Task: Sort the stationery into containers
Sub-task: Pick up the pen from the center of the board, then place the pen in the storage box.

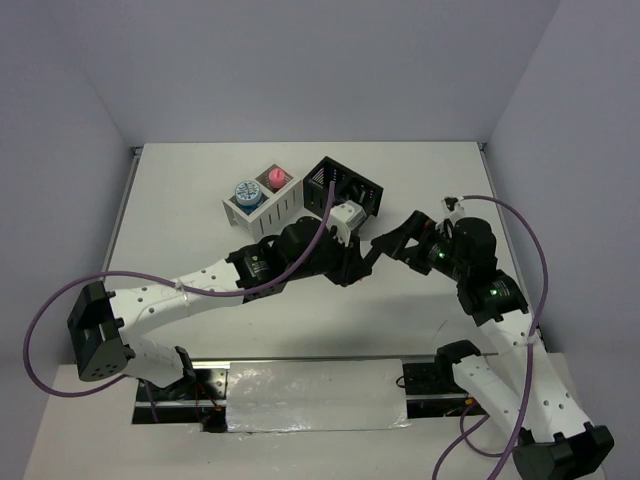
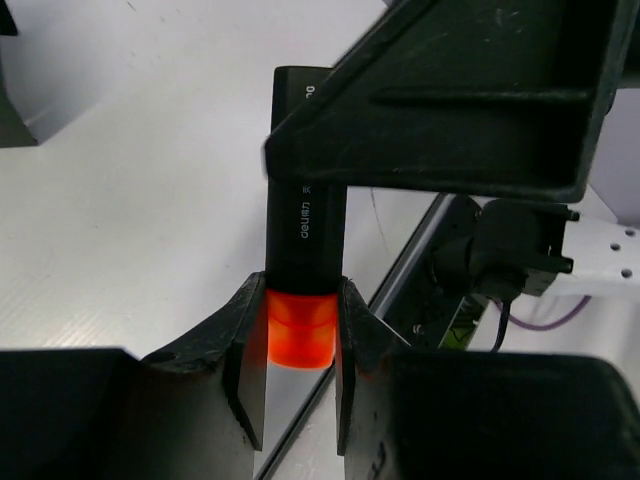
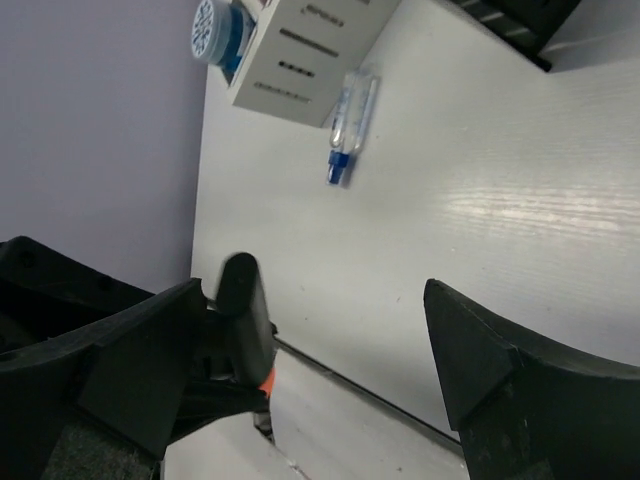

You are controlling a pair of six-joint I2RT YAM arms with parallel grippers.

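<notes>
My left gripper point(image 2: 300, 292) point(image 1: 354, 266) is shut on the orange highlighter point(image 2: 300, 235), gripping its orange cap end, with the black body sticking out beyond the fingertips. My right gripper point(image 3: 312, 325) point(image 1: 386, 243) is open around that highlighter point(image 3: 246, 312), which lies close to its left finger point(image 3: 140, 350); the right finger is well apart. The blue-white stick point(image 3: 351, 115) lies on the table beside the white container point(image 3: 300, 55) point(image 1: 262, 203). That container holds a blue tape roll point(image 1: 245, 192) point(image 3: 213, 30) and the pink tube point(image 1: 275, 178). The black container point(image 1: 345, 184) stands to its right.
The two arms meet above the middle of the table point(image 1: 180, 220), in front of the containers. The table's near edge and a shiny metal strip point(image 1: 310, 395) lie below the grippers. Purple cables loop from both arms.
</notes>
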